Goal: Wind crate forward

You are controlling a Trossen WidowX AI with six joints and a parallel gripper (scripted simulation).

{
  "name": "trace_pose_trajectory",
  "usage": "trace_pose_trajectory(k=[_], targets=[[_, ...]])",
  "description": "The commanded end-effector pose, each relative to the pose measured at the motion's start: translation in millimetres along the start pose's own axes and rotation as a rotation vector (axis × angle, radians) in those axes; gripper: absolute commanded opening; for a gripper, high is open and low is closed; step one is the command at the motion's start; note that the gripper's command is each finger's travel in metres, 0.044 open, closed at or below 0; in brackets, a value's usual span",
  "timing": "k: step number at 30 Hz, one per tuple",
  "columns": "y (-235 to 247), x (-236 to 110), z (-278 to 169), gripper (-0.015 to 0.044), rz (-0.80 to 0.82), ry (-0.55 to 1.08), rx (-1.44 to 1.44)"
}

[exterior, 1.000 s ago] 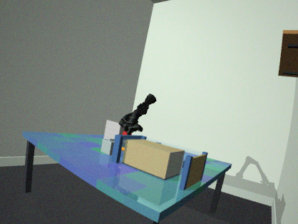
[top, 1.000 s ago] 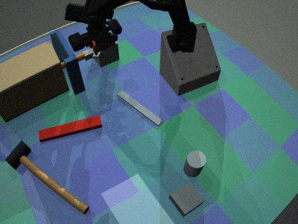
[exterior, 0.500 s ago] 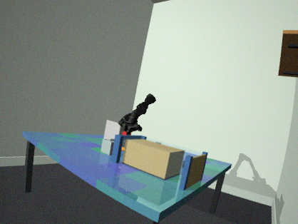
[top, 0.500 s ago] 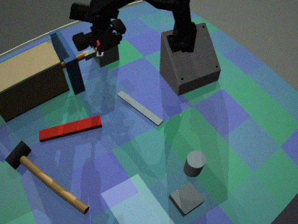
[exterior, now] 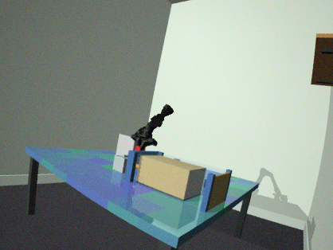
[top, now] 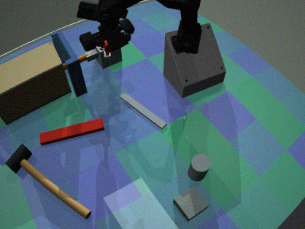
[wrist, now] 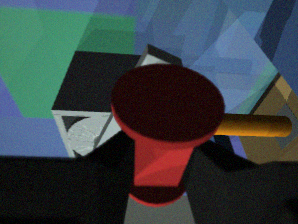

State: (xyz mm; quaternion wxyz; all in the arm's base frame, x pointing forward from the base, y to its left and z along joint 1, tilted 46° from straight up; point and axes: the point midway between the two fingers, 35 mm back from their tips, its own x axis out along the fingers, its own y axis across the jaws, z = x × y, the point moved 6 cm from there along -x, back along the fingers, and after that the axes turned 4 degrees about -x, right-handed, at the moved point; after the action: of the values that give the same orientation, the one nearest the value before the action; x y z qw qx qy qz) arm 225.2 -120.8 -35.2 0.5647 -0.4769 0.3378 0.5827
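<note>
The black arm rises from its base and reaches out with the wrist bent downward. Its gripper points down, fingers clamped part-way closed on the red knob just below the wrist camera.

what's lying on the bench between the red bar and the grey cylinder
In the top view, a flat grey strip lies slantwise between the red bar and the grey cylinder.
</note>
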Motion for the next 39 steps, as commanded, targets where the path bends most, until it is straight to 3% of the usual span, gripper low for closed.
trace_pose_trajectory(k=[1, 39], targets=[[8.8, 0.8, 4.5, 0.0000, 0.018, -0.011, 0.001], [50.9, -0.6, 8.5, 0.0000, 0.020, -0.010, 0.002]])
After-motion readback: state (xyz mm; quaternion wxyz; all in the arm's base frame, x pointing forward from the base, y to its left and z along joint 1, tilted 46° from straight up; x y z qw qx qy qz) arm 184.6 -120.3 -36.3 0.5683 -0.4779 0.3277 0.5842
